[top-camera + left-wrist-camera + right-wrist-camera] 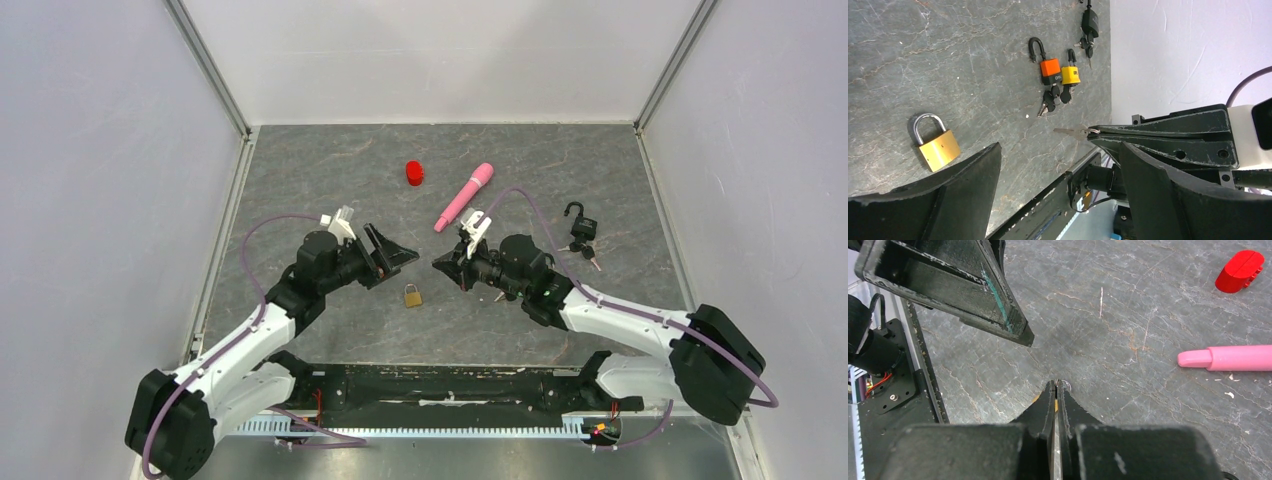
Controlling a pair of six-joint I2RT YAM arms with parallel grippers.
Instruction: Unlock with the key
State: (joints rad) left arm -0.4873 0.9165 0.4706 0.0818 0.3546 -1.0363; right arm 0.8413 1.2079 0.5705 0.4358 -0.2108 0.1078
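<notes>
A brass padlock [412,296] with a silver shackle lies flat on the grey table between the two arms; it also shows in the left wrist view [937,145]. My right gripper [440,264] is shut on a small silver key [1070,132], which sticks out of its tips towards the left gripper, held above the table. In the right wrist view the right gripper [1056,387] has its jaws pressed together, with the key showing only as a thin sliver at the tips. My left gripper [400,255] is open and empty, facing the key, above the padlock.
A red block [414,173] and a pink pen [464,196] lie at the back. A black padlock with keys [582,232] lies at the right. An orange padlock [1050,70] and a yellow padlock [1070,75] with keys lie near it.
</notes>
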